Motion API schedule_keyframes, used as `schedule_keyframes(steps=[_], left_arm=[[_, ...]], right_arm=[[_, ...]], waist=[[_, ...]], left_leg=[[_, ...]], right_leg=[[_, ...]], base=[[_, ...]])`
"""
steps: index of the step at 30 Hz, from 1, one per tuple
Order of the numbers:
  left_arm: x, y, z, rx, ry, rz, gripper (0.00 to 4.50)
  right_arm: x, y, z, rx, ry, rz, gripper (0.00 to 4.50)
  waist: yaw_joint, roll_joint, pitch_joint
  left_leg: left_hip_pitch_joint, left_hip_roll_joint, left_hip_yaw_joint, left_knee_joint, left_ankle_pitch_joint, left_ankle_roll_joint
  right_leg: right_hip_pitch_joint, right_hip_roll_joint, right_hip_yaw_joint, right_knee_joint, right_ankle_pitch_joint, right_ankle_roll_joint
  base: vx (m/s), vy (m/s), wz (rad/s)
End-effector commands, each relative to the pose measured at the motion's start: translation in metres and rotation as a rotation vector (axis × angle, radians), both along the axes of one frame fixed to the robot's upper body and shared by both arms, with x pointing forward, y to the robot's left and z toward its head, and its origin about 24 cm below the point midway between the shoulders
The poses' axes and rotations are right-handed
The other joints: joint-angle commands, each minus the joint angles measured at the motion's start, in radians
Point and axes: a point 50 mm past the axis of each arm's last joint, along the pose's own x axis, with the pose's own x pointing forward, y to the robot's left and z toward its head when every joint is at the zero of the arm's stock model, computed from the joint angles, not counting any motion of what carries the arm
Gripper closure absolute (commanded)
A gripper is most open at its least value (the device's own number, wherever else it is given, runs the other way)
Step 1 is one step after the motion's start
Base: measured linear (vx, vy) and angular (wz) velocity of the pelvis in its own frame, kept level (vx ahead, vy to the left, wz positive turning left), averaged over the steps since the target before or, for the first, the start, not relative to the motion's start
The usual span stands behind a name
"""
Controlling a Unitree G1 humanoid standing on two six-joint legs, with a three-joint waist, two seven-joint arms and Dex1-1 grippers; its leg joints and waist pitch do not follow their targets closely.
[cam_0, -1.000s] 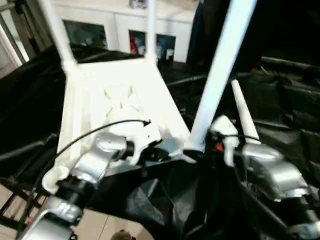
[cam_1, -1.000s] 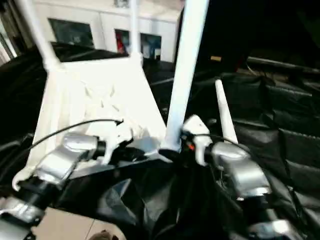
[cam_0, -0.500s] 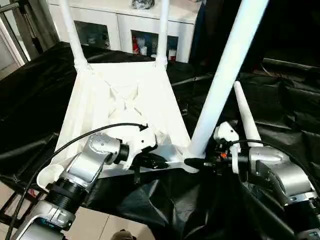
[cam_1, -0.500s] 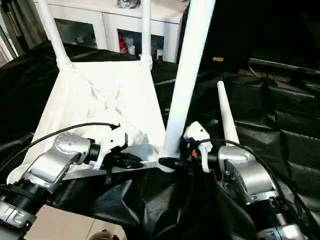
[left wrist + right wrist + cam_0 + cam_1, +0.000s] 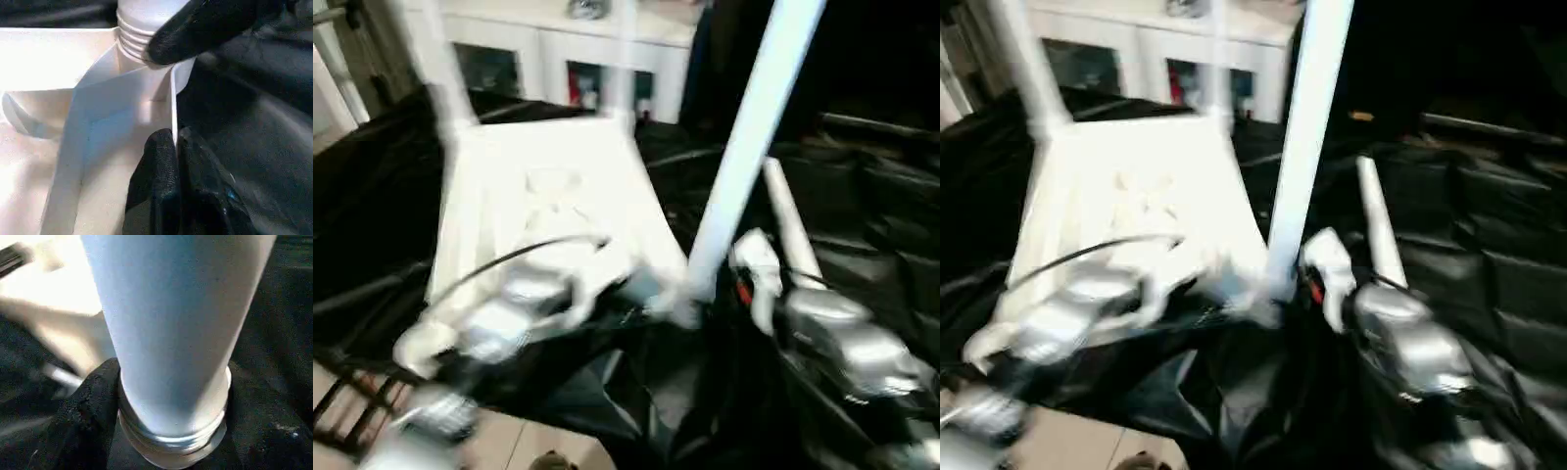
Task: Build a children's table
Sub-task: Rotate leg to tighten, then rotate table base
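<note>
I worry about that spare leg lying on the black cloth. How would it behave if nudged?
The loose leg is a round tapered tube, so it would probably roll, curving toward its thin end. It looks like hollow white plastic, so likely light and stiff. The creased cloth might stop it soon.

Smooth white plastic on crinkled black sheeting

The tabletop (image 5: 558, 186) and its upright leg (image 5: 176, 333) look like smooth, faintly glossy white plastic, the leg's base ringed with ridges; the drape (image 5: 862, 215) is creased, sheeny black sheeting; the forearms (image 5: 847, 343) are brushed silver metal; the fingers (image 5: 161, 186) are matt black.
</note>
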Motion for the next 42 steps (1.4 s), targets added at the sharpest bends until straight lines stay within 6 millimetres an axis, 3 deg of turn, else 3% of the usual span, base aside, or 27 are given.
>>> schedule_keyframes(steps=[1,5,8,11,16,17,18,19,20,24,26,30,34,35,36,39,40,42], left_arm=[[0.013,-0.025,0.029,-0.101,-0.094,0.055,4.5],[0.017,-0.047,0.033,-0.114,-0.106,0.126,4.5],[0.011,-0.059,0.031,-0.107,-0.117,0.068,4.5],[0.009,-0.061,0.028,-0.097,-0.125,0.042,4.5],[0.013,-0.058,0.029,-0.095,-0.152,0.059,4.5],[0.02,-0.057,0.03,-0.098,-0.175,0.133,4.5],[0.022,-0.056,0.03,-0.099,-0.174,0.162,4.22],[0.023,-0.056,0.03,-0.099,-0.174,0.166,4.22],[0.025,-0.056,0.032,-0.119,-0.176,0.189,3.95],[0.035,-0.052,0.042,-0.174,-0.218,0.274,3.83],[0.037,-0.049,0.046,-0.19,-0.243,0.304,3.7],[0.041,-0.035,0.054,-0.212,-0.307,0.376,3.36],[0.041,0.003,0.065,-0.171,-0.444,0.521,2.99],[0.041,0.015,0.067,-0.158,-0.481,0.575,2.99],[0.04,0.023,0.069,-0.149,-0.504,0.611,2.88],[0.028,0.066,0.078,-0.109,-0.643,0.824,2.67],[0.024,0.073,0.08,-0.099,-0.671,0.866,2.54],[0.011,0.091,0.084,-0.064,-0.753,0.966,2.46]], right_arm=[[0.003,0.021,-0.012,0.002,0.057,-0.055,1.76],[0.015,0.035,-0.012,0.027,0.065,-0.182,1.76],[0.017,0.045,-0.009,0.062,0.059,-0.185,1.07],[0.017,0.046,-0.009,0.055,0.046,-0.18,0.97],[0.021,0.025,-0.005,-0.028,-0.038,-0.278,0.85],[0.023,0.013,-0.001,-0.021,-0.07,-0.359,0.85],[0.023,0.01,0.0,-0.015,-0.077,-0.385,0.77],[0.023,0.009,0.0,-0.014,-0.077,-0.389,0.77],[0.023,0.004,0.002,-0.004,-0.085,-0.421,0.74],[0.019,-0.015,0.012,0.039,-0.15,-0.548,0.74],[0.017,-0.02,0.015,0.05,-0.168,-0.567,0.74],[0.013,-0.024,0.02,0.05,-0.198,-0.566,0.74],[0.008,-0.022,0.022,-0.021,-0.234,-0.516,0.74],[0.005,-0.021,0.024,-0.019,-0.243,-0.507,0.74],[0.003,-0.02,0.025,-0.015,-0.249,-0.501,0.74],[-0.009,-0.018,0.02,-0.005,-0.21,-0.497,0.74],[-0.012,-0.018,0.017,-0.014,-0.202,-0.493,0.74],[-0.017,-0.017,0.008,-0.056,-0.165,-0.5,0.74]], waist=[[-0.003,-0.008,-0.064],[-0.005,-0.006,-0.07],[-0.006,-0.005,-0.073],[-0.006,-0.005,-0.072],[-0.005,-0.005,-0.066],[-0.006,-0.009,-0.067],[-0.003,-0.009,-0.066],[-0.001,-0.009,-0.067],[0.003,-0.008,-0.068],[0.01,-0.009,-0.075],[0.007,-0.009,-0.072],[0.003,-0.005,-0.066],[-0.001,-0.003,-0.065],[-0.002,-0.01,-0.065],[-0.001,-0.005,-0.064],[-0.003,-0.004,-0.064],[-0.006,-0.003,-0.063],[-0.005,-0.006,-0.059]], left_leg=[[0.006,0.018,-0.007,-0.073,-0.243,-0.019],[0.004,0.019,-0.007,-0.069,-0.185,-0.008],[0.002,0.019,-0.005,-0.064,-0.131,0.02],[0.001,0.018,-0.004,-0.065,-0.131,0.028],[0.006,0.019,-0.003,-0.07,-0.189,0.013],[0.007,0.02,-0.004,-0.071,-0.195,0.009],[0.01,0.02,-0.003,-0.07,-0.197,0.008],[0.011,0.02,-0.002,-0.069,-0.194,0.008],[0.009,0.02,-0.003,-0.069,-0.186,0.011],[0.004,0.02,-0.004,-0.062,-0.133,0.032],[0.003,0.018,-0.004,-0.064,-0.142,0.041],[0.005,0.018,-0.004,-0.068,-0.193,0.033],[0.005,0.022,-0.006,-0.071,-0.21,0.017],[0.004,0.02,-0.005,-0.072,-0.212,0.017],[0.005,0.023,-0.006,-0.073,-0.217,0.013],[0.001,0.032,-0.012,-0.077,-0.214,0.011],[0.004,0.027,-0.008,-0.075,-0.216,0.014],[0.004,0.023,-0.006,-0.078,-0.242,0.012]], right_leg=[[0.051,-0.063,0.048,-0.089,-0.33,-0.132],[0.056,-0.06,0.049,-0.077,-0.215,-0.153],[0.06,-0.057,0.05,-0.066,-0.094,-0.185],[0.062,-0.058,0.049,-0.065,-0.085,-0.191],[0.057,-0.06,0.05,-0.08,-0.197,-0.166],[0.058,-0.06,0.05,-0.079,-0.205,-0.16],[0.054,-0.059,0.051,-0.081,-0.212,-0.153],[0.054,-0.06,0.052,-0.081,-0.21,-0.151],[0.056,-0.06,0.052,-0.079,-0.197,-0.152],[0.061,-0.06,0.051,-0.066,-0.079,-0.171],[0.062,-0.059,0.049,-0.067,-0.083,-0.176],[0.058,-0.058,0.048,-0.08,-0.193,-0.148],[0.055,-0.056,0.048,-0.08,-0.214,-0.123],[0.055,-0.055,0.048,-0.082,-0.224,-0.12],[0.052,-0.056,0.048,-0.081,-0.231,-0.117],[0.056,-0.056,0.049,-0.072,-0.186,-0.117],[0.05,-0.052,0.049,-0.075,-0.185,-0.119],[0.047,-0.051,0.049,-0.085,-0.247,-0.106]], base=[[0.0,0.0,0.0],[0.0,0.0,0.0],[0.0,0.0,0.0],[0.0,0.0,0.0],[0.0,0.0,0.0],[0.0,0.0,0.0],[0.0,0.0,0.0],[0.0,0.0,0.0],[0.0,0.0,0.0],[0.0,0.0,0.0],[0.0,0.0,0.0],[0.0,0.0,0.0],[0.0,0.0,0.0],[0.0,0.0,0.0],[0.0,0.0,0.0],[0.0,0.0,0.0],[0.0,0.0,0.0],[0.0,0.0,0.0]])
